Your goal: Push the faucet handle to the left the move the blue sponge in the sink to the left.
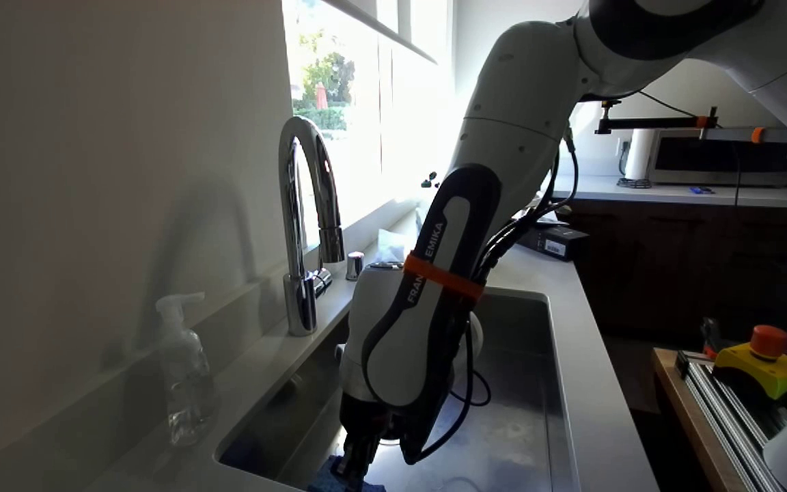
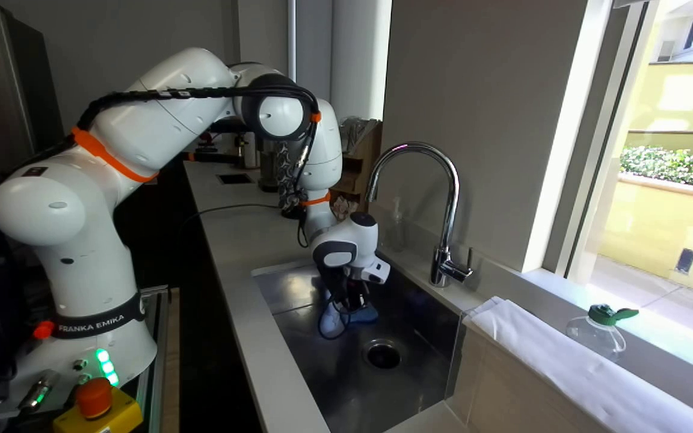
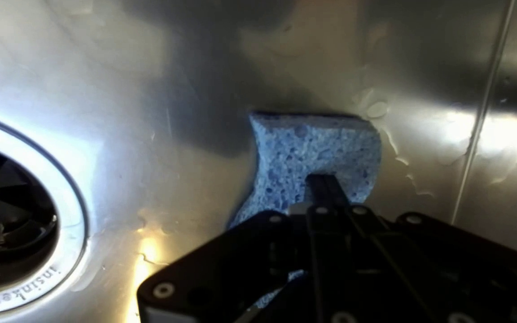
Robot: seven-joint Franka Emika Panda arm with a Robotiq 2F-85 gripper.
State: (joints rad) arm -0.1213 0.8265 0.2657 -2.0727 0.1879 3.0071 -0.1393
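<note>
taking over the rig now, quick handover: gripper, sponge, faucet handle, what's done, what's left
Gripper: shut, pointing down at the blue sponge; I can't tell if it presses.
Sponge: lies in the sink, apart from the drain.
Faucet handle: low on the faucet, clear of the gripper.
Done: gripper is at the sponge; whether sponge or handle was pushed doesn't show.
To do: likely nudge the sponge left, after checking the handle.
</note>
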